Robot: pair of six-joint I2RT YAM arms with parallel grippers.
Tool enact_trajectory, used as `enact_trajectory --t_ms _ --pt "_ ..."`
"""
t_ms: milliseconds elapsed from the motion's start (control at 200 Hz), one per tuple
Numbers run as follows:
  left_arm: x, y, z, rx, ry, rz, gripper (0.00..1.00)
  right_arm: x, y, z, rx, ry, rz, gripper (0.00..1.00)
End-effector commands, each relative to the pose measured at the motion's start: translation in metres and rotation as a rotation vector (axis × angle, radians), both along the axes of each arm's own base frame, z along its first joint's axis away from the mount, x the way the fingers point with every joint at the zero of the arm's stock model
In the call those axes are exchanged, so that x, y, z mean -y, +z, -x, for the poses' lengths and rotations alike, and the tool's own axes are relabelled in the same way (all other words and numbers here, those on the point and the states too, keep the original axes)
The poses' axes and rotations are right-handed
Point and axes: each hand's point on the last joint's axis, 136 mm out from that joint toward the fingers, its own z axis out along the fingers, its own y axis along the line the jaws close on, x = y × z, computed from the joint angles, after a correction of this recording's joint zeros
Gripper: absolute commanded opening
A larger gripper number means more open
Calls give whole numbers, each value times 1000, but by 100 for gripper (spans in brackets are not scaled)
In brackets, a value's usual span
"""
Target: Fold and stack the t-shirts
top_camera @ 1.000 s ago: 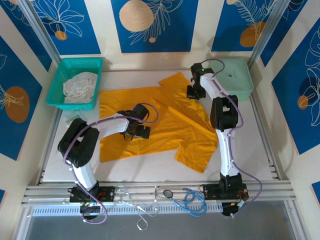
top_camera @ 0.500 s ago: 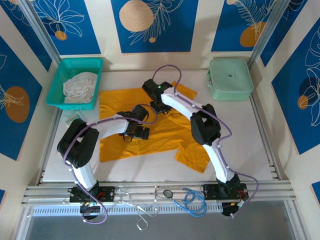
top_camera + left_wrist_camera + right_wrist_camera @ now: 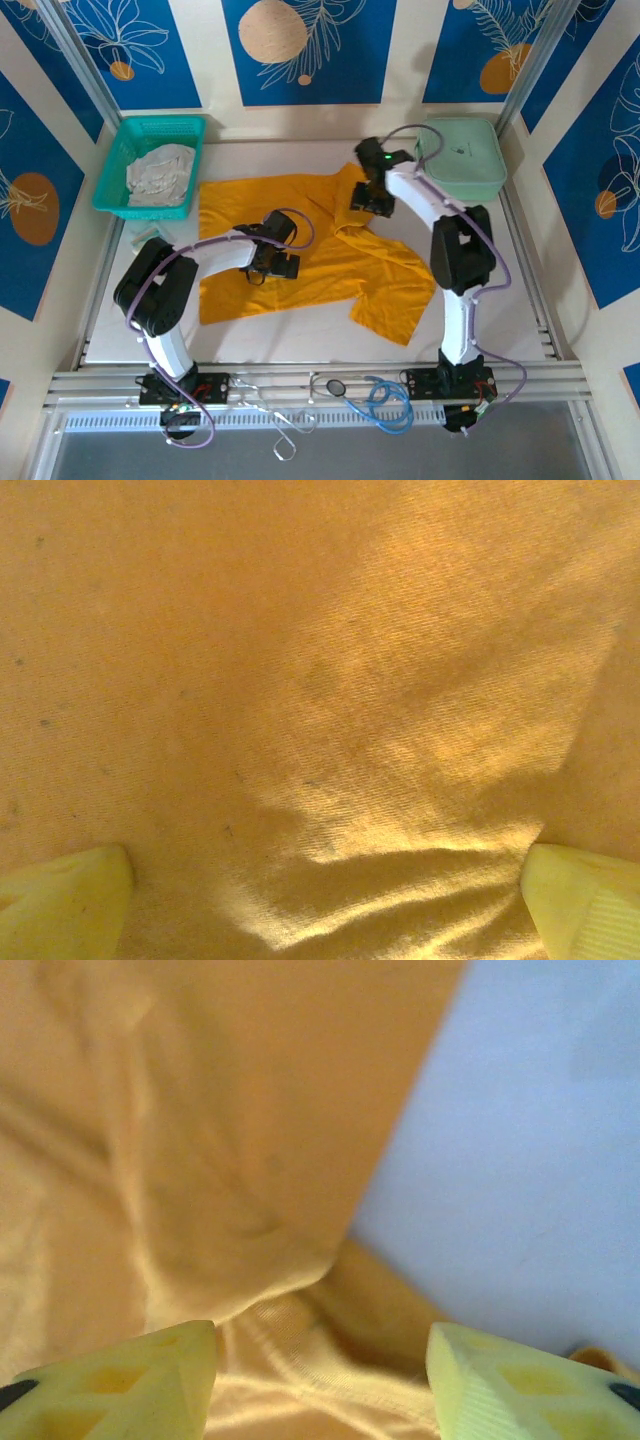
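The orange shirt (image 3: 300, 235) is spread across the middle of the surface (image 3: 510, 290), long axis running left to right: hem to the left, sleeves to the right. The right pincer (image 3: 371, 198) is seen over the far right shoulder, where the cloth is rumpled into a fold. In the wrist view its fingers (image 3: 130, 1380) are parted, and a bunched edge of cloth lies between and just below them, nothing clamped, with bare surface off to one side. The left pincer (image 3: 279, 264) is set low on the middle of the body, spread wide, its fingertips (image 3: 70, 890) close upon flat cloth and nothing gripped. The pale garment (image 3: 160, 172) lies in the basket (image 3: 150, 122) at the far left corner. The near sleeve (image 3: 392, 312) is spread out unfolded. It lies toward the arm bases from the right pincer, so the right arm is judged the nearer one for it, with the left serving as an anchor mid-body.
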Motion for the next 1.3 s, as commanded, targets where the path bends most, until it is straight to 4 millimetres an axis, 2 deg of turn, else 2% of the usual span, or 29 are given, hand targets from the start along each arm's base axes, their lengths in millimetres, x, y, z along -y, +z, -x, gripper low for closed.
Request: enact_trajectory --t_ms 0,80,280,435,570,625,695,806,956,1081,1206,1211,1216,1246,1271,1296 --pt "-1 -3 9 -28 19 29 100 -21 -14 -8 -36 -87 -284 64" --pt "0 -4 12 -31 25 41 100 -19 -24 -16 -51 -143 -361 68" --pt "-1 -7 18 -39 35 49 100 -29 -49 -23 -98 -236 -479 72" --pt "-3 -8 20 -43 35 44 100 -33 -69 -18 -138 -304 -522 72" --pt "-3 -8 20 -41 36 46 100 -33 -77 -11 -133 -348 -542 72" --pt "-3 -8 20 -42 35 46 100 -31 -79 -12 -123 -358 -540 68" --pt "-3 -8 20 -44 33 47 100 -29 -79 -16 -106 -359 -532 54" --pt "-3 -8 23 -45 33 47 100 -28 -70 -30 -65 -336 -519 24" --pt "-11 -14 31 -60 43 27 100 -26 -39 -49 3 -279 -480 0" --pt "-20 -21 38 -79 48 -10 100 -9 0 -69 97 -208 -362 0" --pt "-29 -26 42 -88 45 -57 100 4 35 -99 186 -61 -200 0" --pt "-30 -26 42 -89 44 -59 100 3 41 -104 204 -62 -200 0" --pt "-30 -26 42 -89 44 -60 100 4 36 -102 193 -47 -185 0" --pt "-31 -26 42 -89 43 -68 100 6 44 -113 221 -8 -149 0" --pt "-33 -27 43 -91 40 -77 100 10 37 -116 213 26 -103 0" --pt "-33 -27 43 -91 38 -83 100 14 40 -126 234 56 -59 0"
